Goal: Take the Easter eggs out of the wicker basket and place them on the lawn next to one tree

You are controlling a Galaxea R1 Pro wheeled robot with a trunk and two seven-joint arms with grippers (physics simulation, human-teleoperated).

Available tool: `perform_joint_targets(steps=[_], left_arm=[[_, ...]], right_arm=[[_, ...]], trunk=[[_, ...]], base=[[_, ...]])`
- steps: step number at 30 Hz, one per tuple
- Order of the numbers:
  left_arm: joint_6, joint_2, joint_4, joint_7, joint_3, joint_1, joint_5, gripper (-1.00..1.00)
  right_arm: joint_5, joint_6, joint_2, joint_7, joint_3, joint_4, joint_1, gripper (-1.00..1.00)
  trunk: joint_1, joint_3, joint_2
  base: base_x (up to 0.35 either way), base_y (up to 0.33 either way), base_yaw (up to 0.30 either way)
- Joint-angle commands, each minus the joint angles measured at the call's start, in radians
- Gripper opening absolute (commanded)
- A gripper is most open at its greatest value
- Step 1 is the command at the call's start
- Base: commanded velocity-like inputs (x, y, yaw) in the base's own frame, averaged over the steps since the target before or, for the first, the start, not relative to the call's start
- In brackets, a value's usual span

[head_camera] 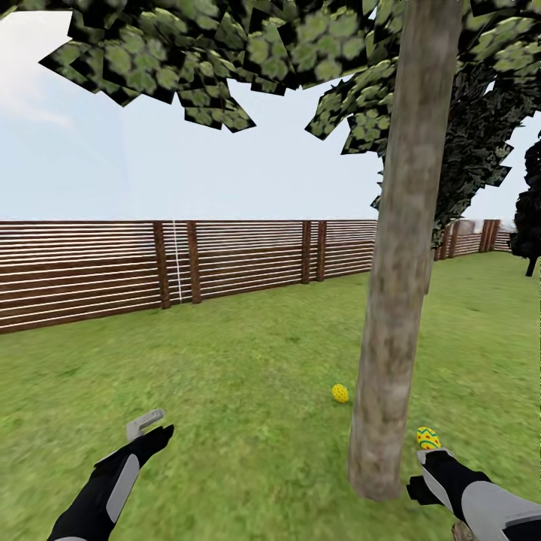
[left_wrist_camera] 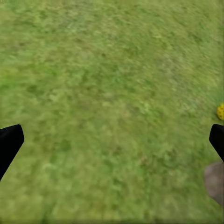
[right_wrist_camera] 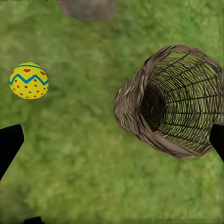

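Note:
Three yellow Easter eggs lie on the lawn (head_camera: 248,353) by the tree (head_camera: 398,300). One egg (head_camera: 340,393) is left of the trunk, and it also shows in the left wrist view (left_wrist_camera: 220,112). Another egg (head_camera: 428,437) is right of the trunk, just ahead of my right gripper (head_camera: 430,467). That gripper (right_wrist_camera: 112,140) is open over grass, between the third egg, on the near side of the trunk, and the wicker basket (right_wrist_camera: 172,100), touching neither. The part of the basket's inside that shows is dark, with no egg seen. My left gripper (head_camera: 154,427) hangs open and empty over grass (left_wrist_camera: 112,140).
A brown slatted wooden fence (head_camera: 188,263) runs across the back of the lawn. A dark narrow tree (head_camera: 530,218) stands at the far right. The trunk base (right_wrist_camera: 87,7) is close beyond the right gripper. Open grass stretches left of the tree.

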Motion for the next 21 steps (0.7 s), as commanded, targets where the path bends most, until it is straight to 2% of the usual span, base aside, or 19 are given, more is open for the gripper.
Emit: perform_joint_targets(steps=[1, 16, 21], left_arm=[[0.006, 0.000, -0.002, 0.006, -0.001, -0.001, 0.011, 1.00], [0.008, 0.000, -0.002, 0.007, -0.001, -0.001, 0.011, 1.00], [0.009, 0.000, -0.001, 0.007, 0.000, -0.001, 0.012, 1.00]], right_arm=[[-0.010, 0.006, 0.000, -0.004, 0.007, -0.002, 0.000, 1.00], [-0.011, 0.007, 0.000, -0.003, 0.007, -0.002, 0.000, 1.00], [-0.011, 0.007, 0.001, -0.003, 0.007, -0.002, 0.000, 1.00]], trunk=[[-0.004, 0.002, 0.006], [-0.061, 0.063, 0.111], [-0.080, 0.084, 0.146]], base=[[0.000, 0.000, -0.133], [-0.001, 0.000, -0.238], [-0.171, 0.000, -0.217]])
